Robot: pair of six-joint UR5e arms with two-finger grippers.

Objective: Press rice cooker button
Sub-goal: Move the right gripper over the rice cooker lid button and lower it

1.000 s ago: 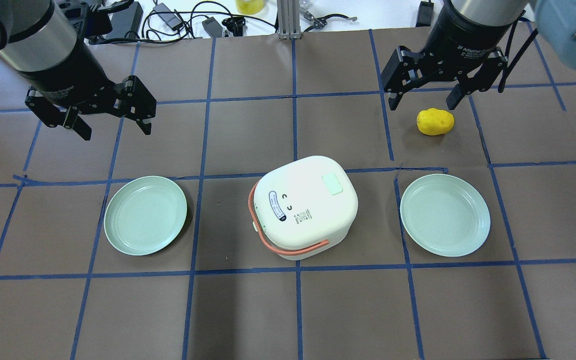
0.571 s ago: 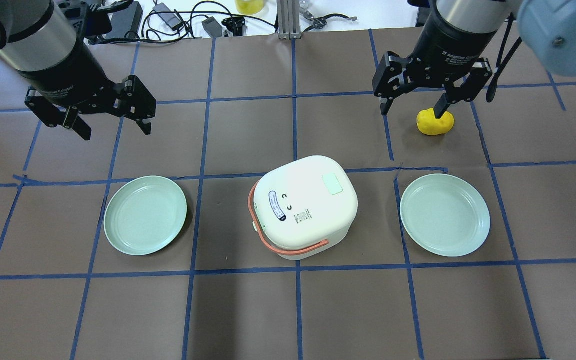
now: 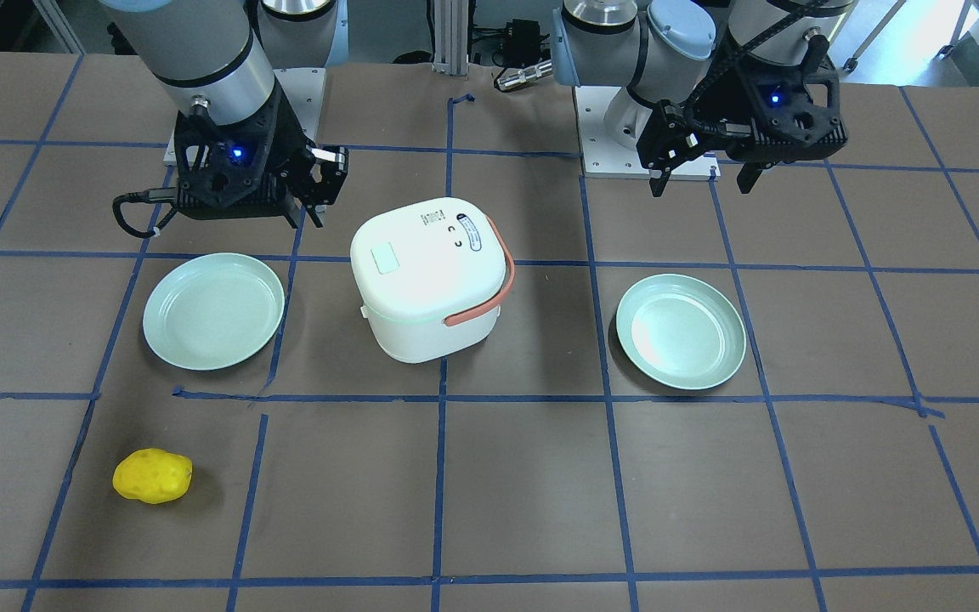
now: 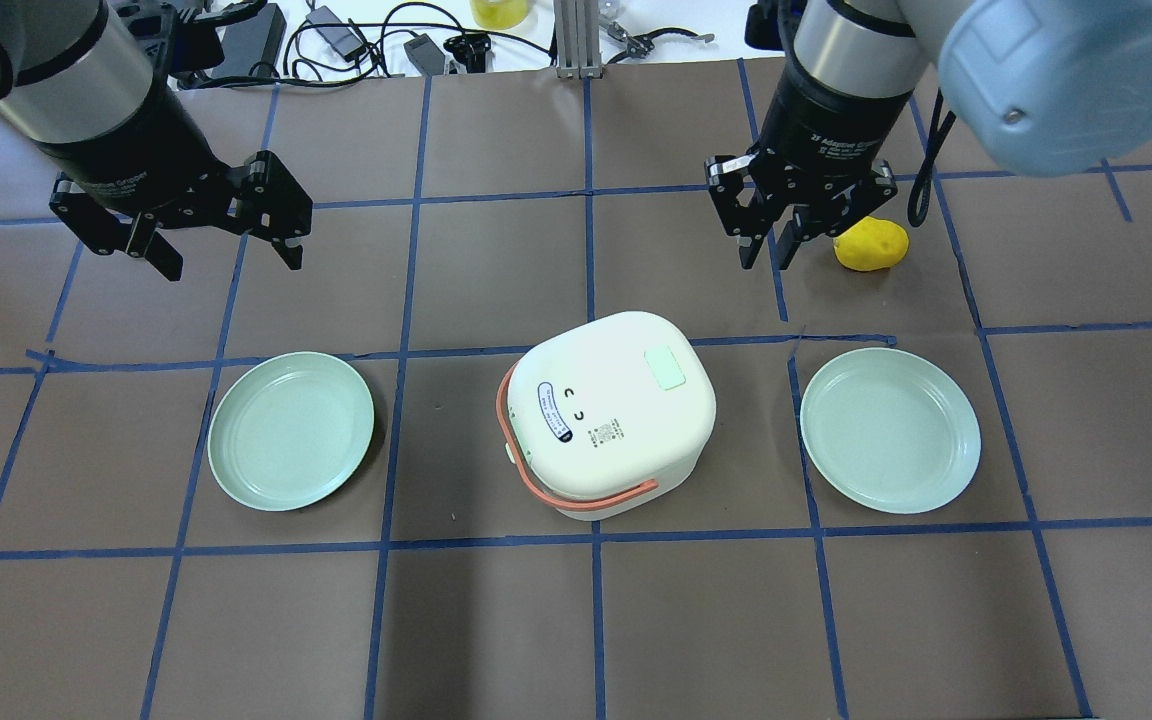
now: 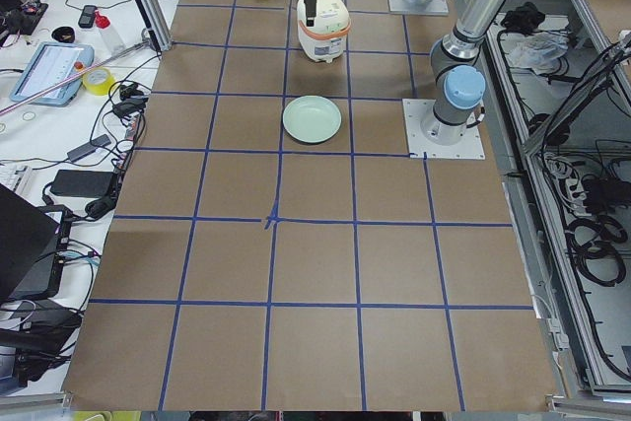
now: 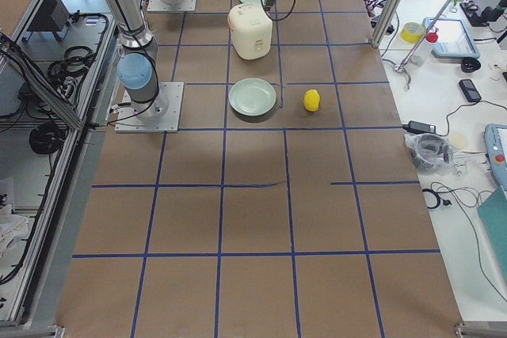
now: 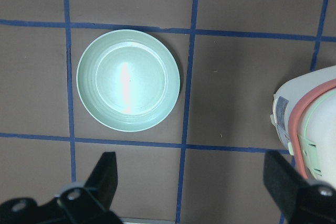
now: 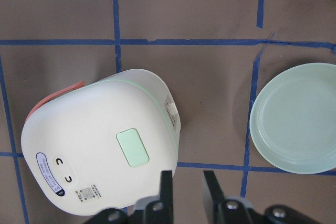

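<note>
The white rice cooker (image 4: 606,415) with an orange handle stands mid-table, lid shut, with a pale green button (image 4: 665,367) on its lid. My right gripper (image 4: 766,255) hovers beyond the cooker's far right corner, its fingers drawn close together and holding nothing. In the right wrist view the button (image 8: 133,148) lies just left of and ahead of the fingertips (image 8: 167,182). My left gripper (image 4: 233,265) is open and empty, far left of the cooker. The cooker's edge (image 7: 315,129) shows at the right of the left wrist view.
A green plate (image 4: 291,430) lies left of the cooker and another (image 4: 891,430) right of it. A yellow lumpy object (image 4: 871,245) lies just right of my right gripper. Cables and gear lie along the far table edge (image 4: 356,40).
My right gripper has moved left from over the yellow object toward the cooker, and its fingers have closed from wide open to nearly together. The left arm has not moved.
</note>
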